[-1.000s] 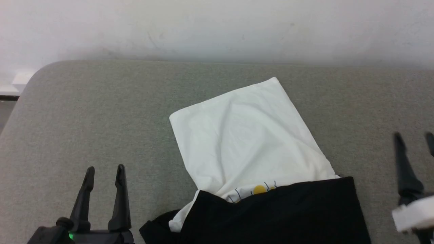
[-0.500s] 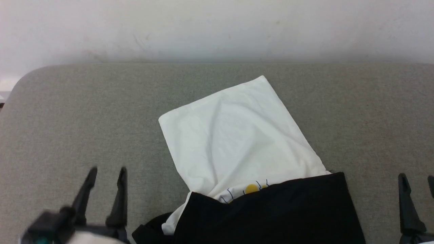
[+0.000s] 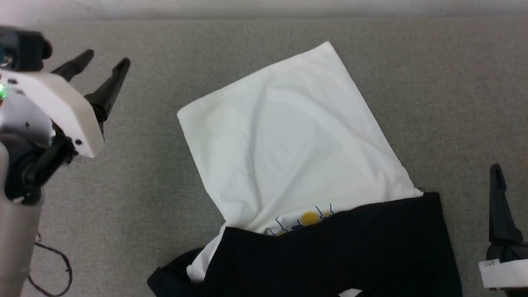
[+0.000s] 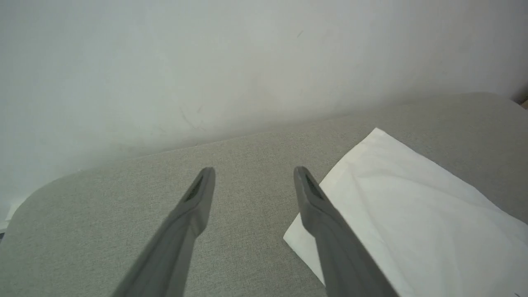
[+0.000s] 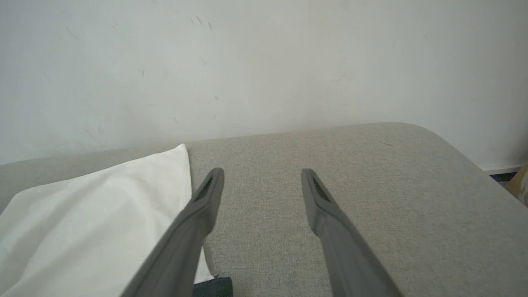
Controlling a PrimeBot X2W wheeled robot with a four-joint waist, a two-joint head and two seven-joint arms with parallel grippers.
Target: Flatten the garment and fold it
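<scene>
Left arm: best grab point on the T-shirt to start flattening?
The white corner of the T-shirt nearest the left gripper, coming from the robot's left. It lies flat with two free edges on the grey surface, so the open fingers can probably slide under and pinch it.

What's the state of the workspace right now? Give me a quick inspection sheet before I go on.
Surface: grey fabric surface, rounded corners, bare around the shirt.
Job's things: garment lies askew; the white part is spread with soft creases, the black part is bunched along the near edge and partly covers the yellow-and-blue graphic. Not yet flat or folded.
Clutter: nothing seen.
Grippers: left gripper open, holding nothing, beside the white part's left corner; right gripper open, holding nothing, over bare surface right of the garment.
Cables: thin dark cable loops on the surface by the left arm.
Surroundings: pale scuffed wall behind the surface.
</scene>
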